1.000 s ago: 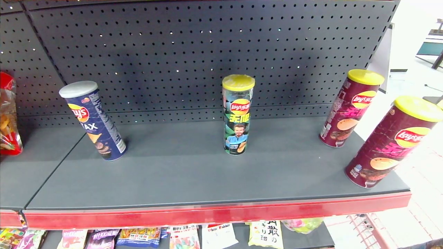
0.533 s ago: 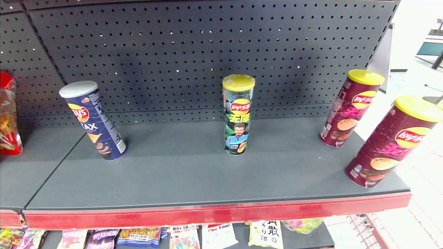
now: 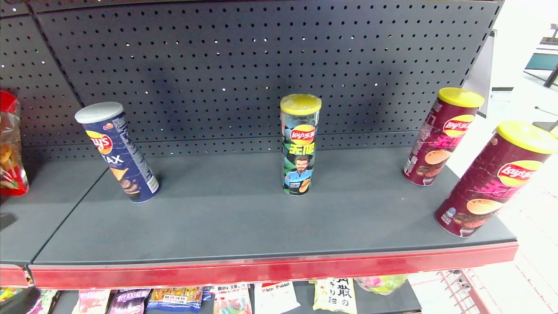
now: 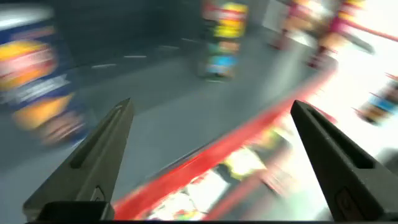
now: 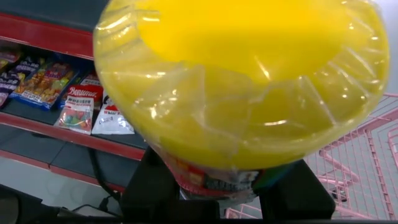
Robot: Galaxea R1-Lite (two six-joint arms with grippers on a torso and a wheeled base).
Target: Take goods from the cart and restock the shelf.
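DESK: What did the head view show?

STRINGER: The shelf [image 3: 261, 218] carried four upright cans: a blue can [image 3: 117, 157] toward the left, a green can [image 3: 300, 146] in the middle, a rear maroon can [image 3: 440, 137] at the right, and a front maroon can [image 3: 492, 183] near the red front edge. None had shifted over the past second. New was a dark shape [image 3: 17, 302] at the lower left corner, below the shelf's lip and absent half a second before. I took it for the left arm rising.

DESK: And the left wrist view?

STRINGER: The left gripper [image 4: 211, 162] had its fingers spread wide with nothing between them. It pointed across the red edge at the shelf, with the blue can nearer and the green can farther back. The scene was smeared, which fit an arm on the move.

DESK: The right wrist view?

STRINGER: The right gripper [image 5: 224, 196] was clamped around the body of a yellow-lidded can [image 5: 242, 81], lid toward the camera. The lower shelf's snack packets [image 5: 81, 99] and the pink cart [image 5: 367, 155] showed past it.

DESK: Meaning for the restock?

STRINGER: The yellow-lidded can appeared lifted clear of the cart but was not yet on the shelf. The wide gaps between the standing cans looked like room enough for it. The empty left gripper's arrival suggested support or a second pick; I could not say which.
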